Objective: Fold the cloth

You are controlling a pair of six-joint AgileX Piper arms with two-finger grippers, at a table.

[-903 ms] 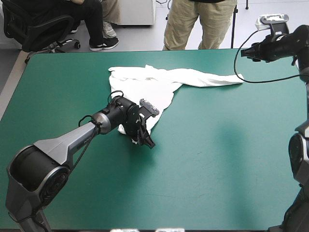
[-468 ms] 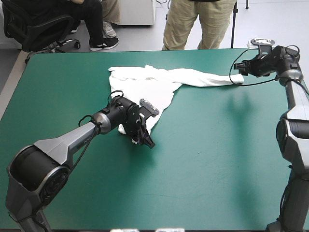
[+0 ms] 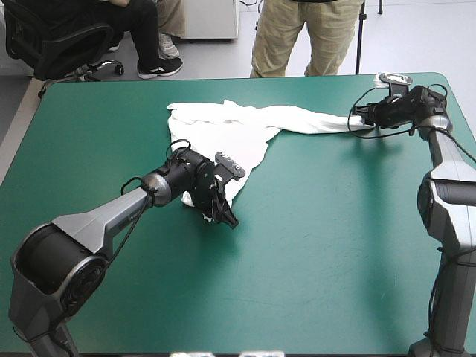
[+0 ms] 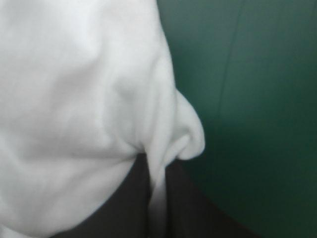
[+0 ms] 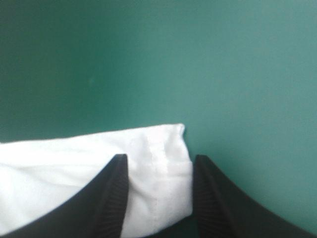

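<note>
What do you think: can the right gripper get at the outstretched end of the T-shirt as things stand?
Probably yes. The right gripper is open, and the hemmed end of the T-shirt lies between its fingers on the teal-green cover, with nothing else in the way.

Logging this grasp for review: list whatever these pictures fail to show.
- Left wrist view: the T-shirt, close and blurred, drapes over the left gripper, hiding how much cloth it pinches.
- Right wrist view: the T-shirt runs off the edge; whether the open right gripper touches the table is unclear.
- High view: the right gripper is too small to read its opening.
</note>
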